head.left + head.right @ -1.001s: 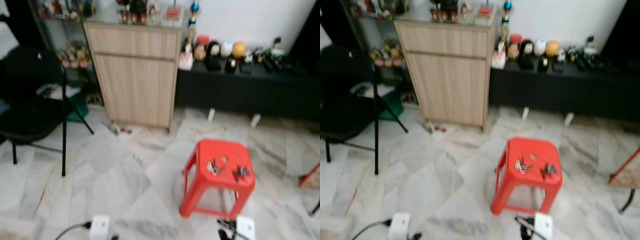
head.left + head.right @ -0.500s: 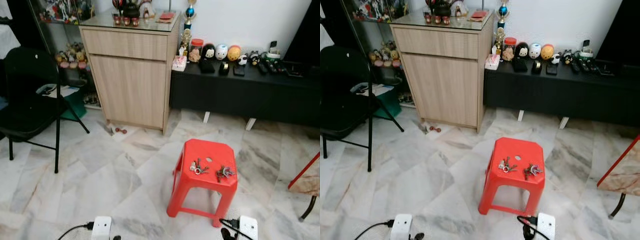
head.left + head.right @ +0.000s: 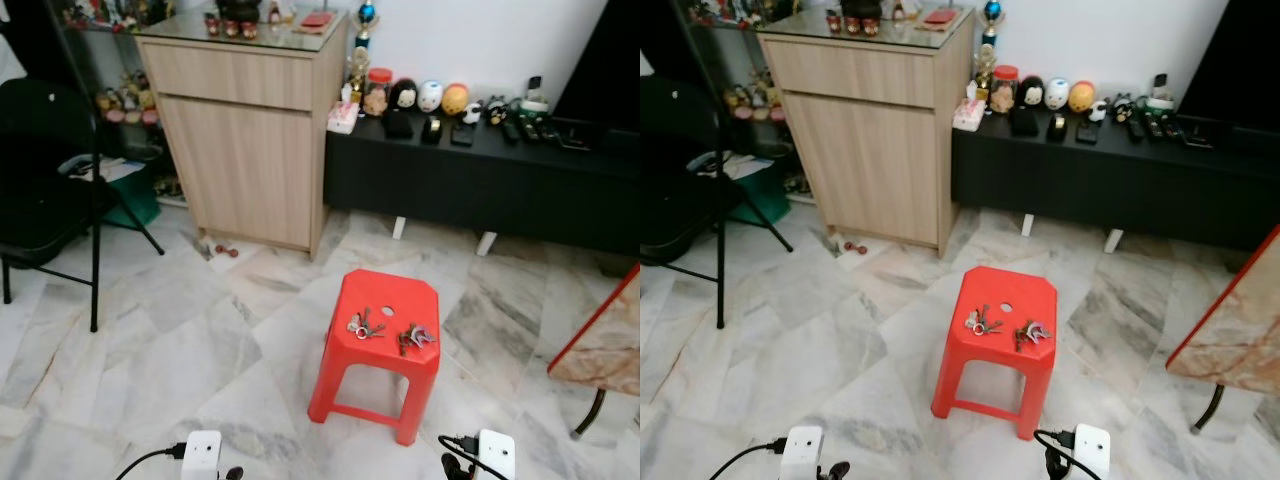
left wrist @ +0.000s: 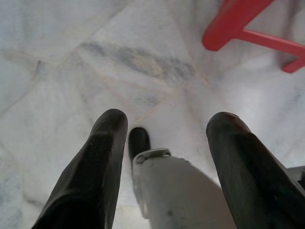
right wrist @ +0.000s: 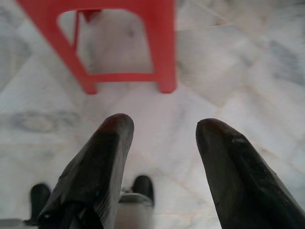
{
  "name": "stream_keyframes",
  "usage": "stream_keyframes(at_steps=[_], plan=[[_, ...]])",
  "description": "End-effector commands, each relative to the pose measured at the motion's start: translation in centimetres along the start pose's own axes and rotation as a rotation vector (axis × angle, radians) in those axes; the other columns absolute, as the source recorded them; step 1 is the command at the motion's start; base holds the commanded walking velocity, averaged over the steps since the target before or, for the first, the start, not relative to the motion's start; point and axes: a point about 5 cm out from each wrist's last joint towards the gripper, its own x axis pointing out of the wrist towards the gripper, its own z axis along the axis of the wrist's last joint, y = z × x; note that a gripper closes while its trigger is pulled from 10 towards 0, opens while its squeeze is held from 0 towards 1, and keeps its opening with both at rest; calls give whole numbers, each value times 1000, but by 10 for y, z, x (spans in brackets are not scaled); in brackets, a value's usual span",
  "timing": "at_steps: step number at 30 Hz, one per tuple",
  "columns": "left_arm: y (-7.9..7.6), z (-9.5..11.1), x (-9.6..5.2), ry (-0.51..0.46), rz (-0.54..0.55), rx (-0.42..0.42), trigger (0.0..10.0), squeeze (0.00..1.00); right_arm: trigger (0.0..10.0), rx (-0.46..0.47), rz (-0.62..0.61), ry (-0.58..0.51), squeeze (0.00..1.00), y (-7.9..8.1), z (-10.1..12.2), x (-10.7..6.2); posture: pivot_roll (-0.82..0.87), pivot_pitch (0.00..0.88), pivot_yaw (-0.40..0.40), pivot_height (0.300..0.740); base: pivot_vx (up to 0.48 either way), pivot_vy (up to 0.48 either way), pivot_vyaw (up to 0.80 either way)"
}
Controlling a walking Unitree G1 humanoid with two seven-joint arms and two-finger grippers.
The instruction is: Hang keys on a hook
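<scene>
Between the left gripper (image 4: pixel 164 143)'s 2 black fingers (image 4: pixel 93 171), which stand well apart with nothing held, the left wrist view shows a rounded grey-white part of the robot's own body and, beyond it, veined marble floor (image 4: pixel 71 62) and one leg of the red stool (image 4: pixel 248 24). The right gripper (image 5: pixel 164 143) hangs the same way, its 2 fingers (image 5: pixel 95 176) spread and empty, pointing down at the floor just short of the stool's legs and crossbar. Both arms hang low at the robot's sides; in the head views only their white wrist units show at the bottom edge, with black cables.

What the wrist views miss, the eye views give: the stool's flat top, square with rounded corners and a small hole, carries 2 bunches of keys (image 3: pixel 361 326) lying side by side, the second bunch (image 3: pixel 414 337) just to the robot's right of the first. The plastic stool stands on pale grey marble tiles ahead of the robot. Behind it are a light wood-grain cabinet (image 3: pixel 240 150) with a glass top, a low black bench (image 3: pixel 480 180) lined with small round figurines, and a black folding chair (image 3: pixel 45 190) at the left.
</scene>
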Motion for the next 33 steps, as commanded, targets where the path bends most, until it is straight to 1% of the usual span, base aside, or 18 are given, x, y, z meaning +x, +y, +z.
stream_keyframes(at_steps=[1, 6, 33], plan=[[0, 0, 0, 9, -6, -25, 10000, 0, 10000, 2, -4, -7, 0, -1, 3, 1, 56, 0, -77, 740, 0, 0, 0], [-1, 0, 0, 9, -19, -27, 10000, 0, 10000, 6, -1, -12, 0, -1, 3, 1, 55, 0, -78, 740, 0, 0, 0], [-3, 0, 1, 14, -29, -29, 10000, 0, 10000, 10, 6, -15, 0, 0, 4, 1, 55, 0, -80, 740, 263, 0, 0]])
